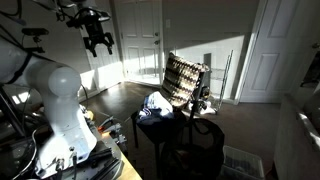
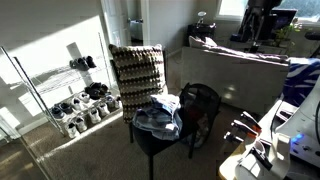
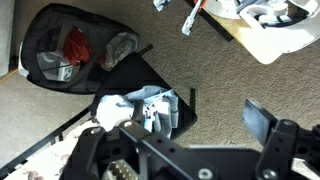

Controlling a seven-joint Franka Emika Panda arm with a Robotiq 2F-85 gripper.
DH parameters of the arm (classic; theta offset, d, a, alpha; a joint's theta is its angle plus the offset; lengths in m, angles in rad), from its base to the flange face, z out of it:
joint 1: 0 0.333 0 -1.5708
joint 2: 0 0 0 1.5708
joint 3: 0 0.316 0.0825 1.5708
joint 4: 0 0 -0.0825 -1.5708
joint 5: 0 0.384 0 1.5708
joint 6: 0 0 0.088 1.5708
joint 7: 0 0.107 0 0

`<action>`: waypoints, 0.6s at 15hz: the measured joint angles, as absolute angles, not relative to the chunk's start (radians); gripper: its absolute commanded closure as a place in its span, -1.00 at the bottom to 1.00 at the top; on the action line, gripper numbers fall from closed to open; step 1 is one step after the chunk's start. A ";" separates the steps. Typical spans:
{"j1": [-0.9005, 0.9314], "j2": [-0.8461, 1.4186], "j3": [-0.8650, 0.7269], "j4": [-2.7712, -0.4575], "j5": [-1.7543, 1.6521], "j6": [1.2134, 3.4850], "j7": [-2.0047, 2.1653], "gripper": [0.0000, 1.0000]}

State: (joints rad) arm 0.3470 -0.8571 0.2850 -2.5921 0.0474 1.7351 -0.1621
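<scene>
Pincer (image 1: pixel 97 41) spread wide — high above crumpled clothes (image 3: pixel 146 108), black chair (image 2: pixel 158 143)

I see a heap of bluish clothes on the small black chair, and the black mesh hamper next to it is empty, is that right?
Not quite: the black mesh hamper is not empty. The wrist view shows a red garment and a grey garment inside it. The rest holds: the heap of bluish clothes lies on the small black chair, hamper beside it.

Exterior views far, share black chair (image 1: pixel 158 126) (image 2: pixel 150 138); wrist overhead.
</scene>
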 measured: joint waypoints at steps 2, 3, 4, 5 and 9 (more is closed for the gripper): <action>0.399 -0.816 0.391 -2.590 0.100 1.782 -0.065 -1.00; 0.414 -0.782 0.444 -2.582 0.118 1.811 -0.014 -1.00; 0.419 -0.738 0.495 -2.566 0.125 1.841 0.037 -1.00; 0.408 -0.686 0.539 -2.544 0.131 1.871 0.084 -1.00; 0.282 -0.455 0.589 -2.435 0.130 1.970 0.134 -1.00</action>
